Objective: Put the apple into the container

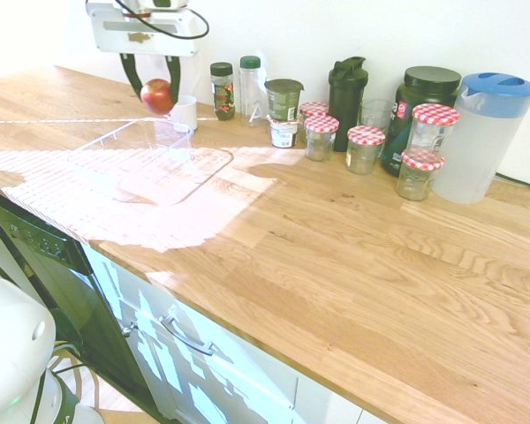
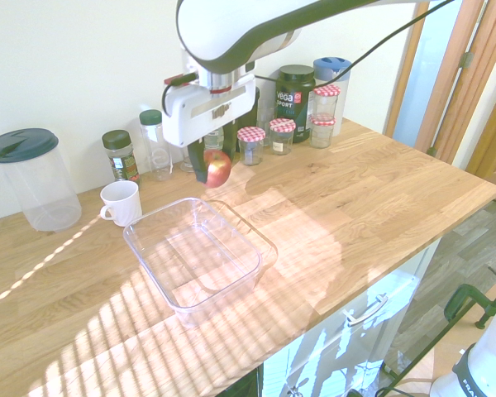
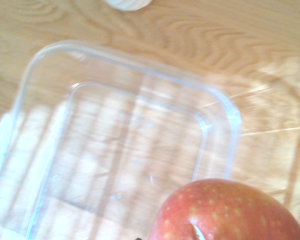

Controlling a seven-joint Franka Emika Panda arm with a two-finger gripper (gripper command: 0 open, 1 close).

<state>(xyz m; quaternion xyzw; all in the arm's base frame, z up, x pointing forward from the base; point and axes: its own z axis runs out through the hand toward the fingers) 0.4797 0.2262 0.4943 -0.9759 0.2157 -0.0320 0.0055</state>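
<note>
Overexposed glare, striped sunlight on worktop [image 1: 336,265], soft wrist view

The round apple [image 2: 217,168] is red; the short glass jars [image 1: 321,137] wear red-and-white checked lids [image 1: 366,135].

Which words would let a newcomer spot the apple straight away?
Look on the wooden worktop for the large clear plastic container, with a white mug beside it. The apple hangs in the gripper above the worktop, small, round and red with a yellowish patch, the only fruit among jars and bottles.
</note>
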